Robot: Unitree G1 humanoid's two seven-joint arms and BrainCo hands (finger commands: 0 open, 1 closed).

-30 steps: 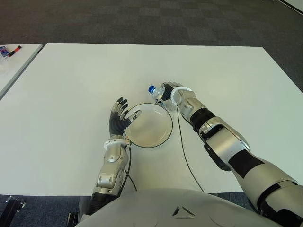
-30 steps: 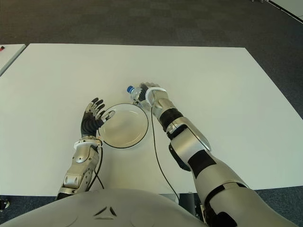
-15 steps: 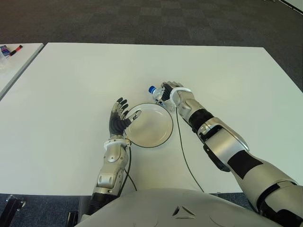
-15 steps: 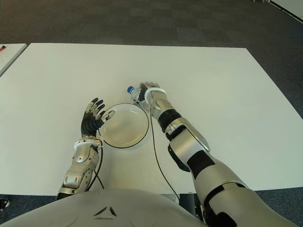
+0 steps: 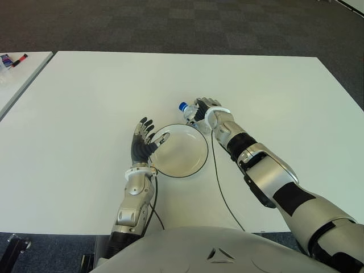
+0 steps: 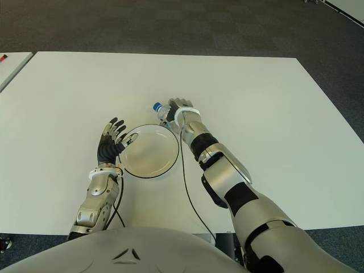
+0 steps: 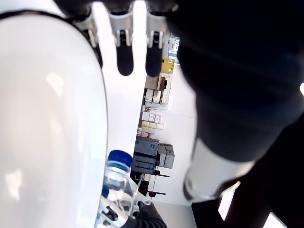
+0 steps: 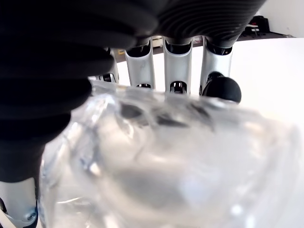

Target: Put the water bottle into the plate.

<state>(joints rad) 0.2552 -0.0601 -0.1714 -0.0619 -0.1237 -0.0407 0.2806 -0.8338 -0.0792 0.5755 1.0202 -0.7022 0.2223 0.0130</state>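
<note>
On the white table (image 5: 85,91), right robot hand (image 5: 206,110) grips the water bottle (image 5: 188,111) beside the plate (image 5: 181,151); left robot hand (image 5: 143,141) spread.

Clear blue-capped water bottle (image 5: 188,111) tilted, just beyond white plate (image 5: 181,151).

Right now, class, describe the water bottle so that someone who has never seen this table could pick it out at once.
Start at the big white table and find the round white plate with a dark rim near its middle. Just beyond the plate's far edge, the robot's right hand is wrapped around the water bottle. It is the only clear plastic thing there, and its blue cap points to the robot's left.
</note>
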